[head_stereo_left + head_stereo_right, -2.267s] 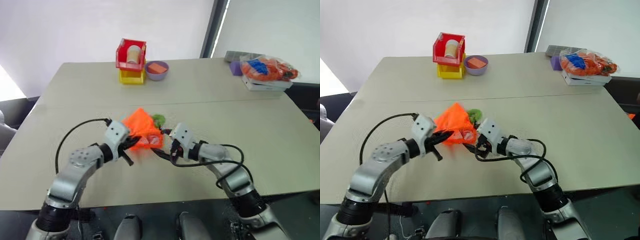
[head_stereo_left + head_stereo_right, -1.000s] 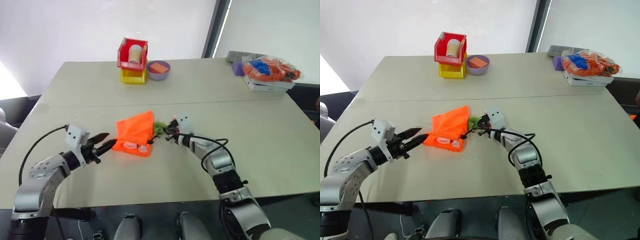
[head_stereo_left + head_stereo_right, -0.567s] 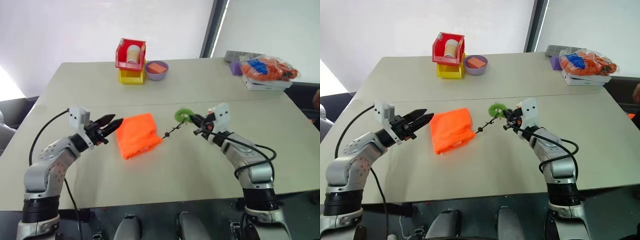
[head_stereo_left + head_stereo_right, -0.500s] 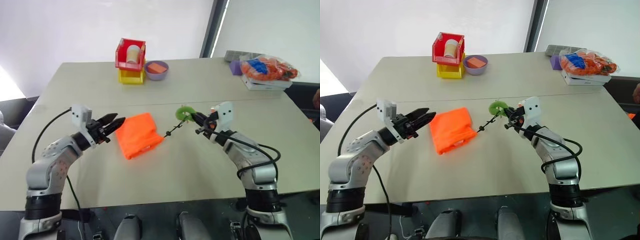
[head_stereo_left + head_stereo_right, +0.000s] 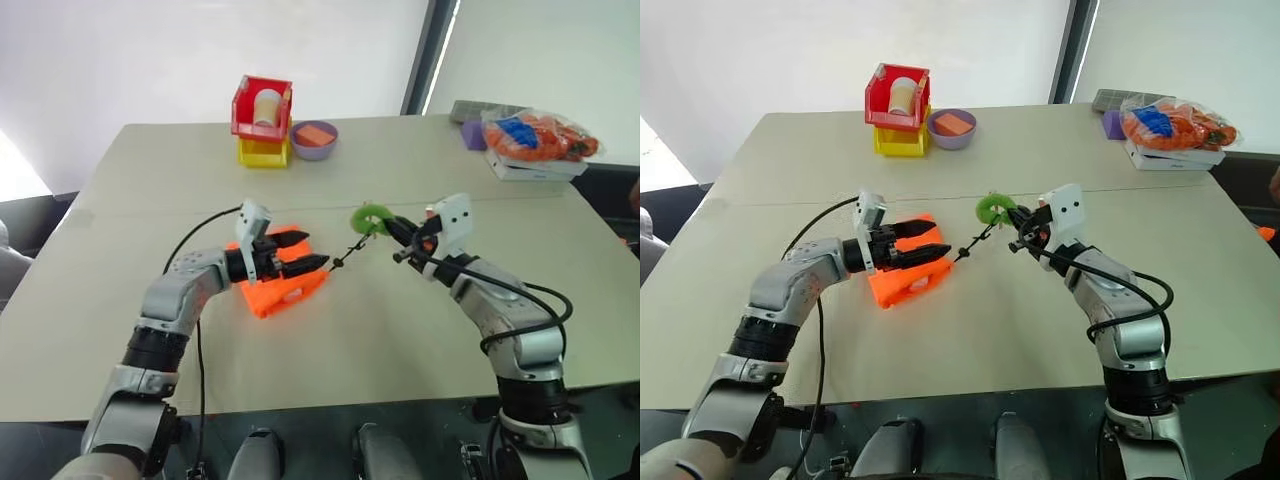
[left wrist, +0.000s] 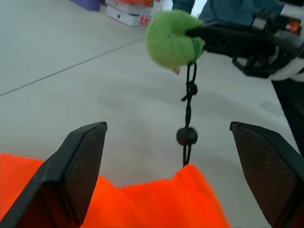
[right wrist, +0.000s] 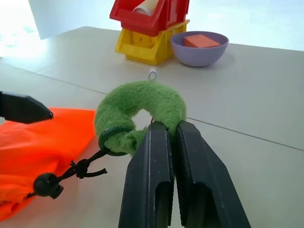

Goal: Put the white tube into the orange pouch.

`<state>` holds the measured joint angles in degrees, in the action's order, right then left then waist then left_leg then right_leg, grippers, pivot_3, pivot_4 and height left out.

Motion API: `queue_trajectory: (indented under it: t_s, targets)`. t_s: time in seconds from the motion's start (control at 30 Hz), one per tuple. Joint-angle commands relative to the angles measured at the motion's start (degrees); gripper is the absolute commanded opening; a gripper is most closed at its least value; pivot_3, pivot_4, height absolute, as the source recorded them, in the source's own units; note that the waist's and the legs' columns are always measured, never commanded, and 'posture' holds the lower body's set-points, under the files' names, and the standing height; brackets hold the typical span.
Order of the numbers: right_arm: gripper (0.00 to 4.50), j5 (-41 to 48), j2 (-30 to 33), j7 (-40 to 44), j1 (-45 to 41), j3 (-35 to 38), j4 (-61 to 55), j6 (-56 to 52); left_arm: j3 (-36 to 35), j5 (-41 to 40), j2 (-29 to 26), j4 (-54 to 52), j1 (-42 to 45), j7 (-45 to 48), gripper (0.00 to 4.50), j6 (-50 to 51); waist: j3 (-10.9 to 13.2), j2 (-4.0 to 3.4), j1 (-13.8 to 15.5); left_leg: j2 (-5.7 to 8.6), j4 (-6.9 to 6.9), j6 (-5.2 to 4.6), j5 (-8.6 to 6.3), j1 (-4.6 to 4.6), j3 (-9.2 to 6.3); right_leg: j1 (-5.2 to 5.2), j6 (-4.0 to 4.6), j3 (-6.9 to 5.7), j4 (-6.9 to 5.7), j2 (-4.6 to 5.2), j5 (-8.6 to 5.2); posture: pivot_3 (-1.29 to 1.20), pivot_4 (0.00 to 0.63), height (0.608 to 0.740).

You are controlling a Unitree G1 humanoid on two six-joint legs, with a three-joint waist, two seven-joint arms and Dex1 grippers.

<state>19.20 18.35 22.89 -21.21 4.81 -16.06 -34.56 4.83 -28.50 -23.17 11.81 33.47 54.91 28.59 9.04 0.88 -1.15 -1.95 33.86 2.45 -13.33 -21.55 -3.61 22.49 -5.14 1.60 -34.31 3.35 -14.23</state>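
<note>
Where seen from the head views:
Table (image 5: 420,330): pale, wide; bears everything below.
Clear bag (image 5: 540,138): far right corner, orange and blue items inside.
Red bin (image 5: 263,108): stacked on yellow bin (image 5: 264,152), far side; purple bowl (image 5: 314,140) just beside.
Orange pouch (image 5: 902,283): lying flat near table centre, black cord (image 5: 975,240) stretched taut up to green ring (image 5: 992,209).
Left gripper (image 5: 312,251): spread wide, poised over pouch, gripping nothing.
Right gripper (image 5: 1021,228): clamped on green ring, raised off table.
White tube: cannot tell where.
</note>
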Motion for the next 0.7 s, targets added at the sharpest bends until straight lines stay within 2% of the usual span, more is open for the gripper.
queue_trajectory:
  t_s: [0.03, 0.4, 0.7]
  targets:
    - [0.00, 0.1, -1.6, -2.3, -1.2, 0.9, -2.1, 2.4, -1.5, 0.2, -0.4, -0.2, 0.5, 1.5, 4.42, -1.4, 0.0, 0.00, 0.1, 0.00, 0.00, 0.00, 0.00, -0.01, 0.00, -0.01, -0.01, 0.00, 0.00, 0.00, -0.01, 0.00, 0.150, 0.740]
    - [0.00, 3.8, -4.5, -2.8, -1.2, 2.6, -4.0, 7.2, -3.2, -0.7, -0.1, -5.9, -4.6, -0.5, 4.42, 0.6, 0.0, -0.01, 0.3, 0.01, 0.03, 0.00, 0.00, -0.02, 0.00, -0.05, -0.01, 0.00, 0.02, 0.04, -0.01, 0.00, 0.150, 0.740]
    - [0.00, 2.4, -1.8, 3.6, 0.8, -5.4, -6.8, 9.4, -3.9, -1.1, 0.9, -8.8, -6.5, -2.2, 4.42, 1.9, 0.0, -0.02, 0.1, 0.00, 0.02, 0.00, 0.00, 0.02, 0.00, -0.04, -0.02, 0.00, -0.01, 0.03, -0.01, 0.00, 0.150, 0.740]
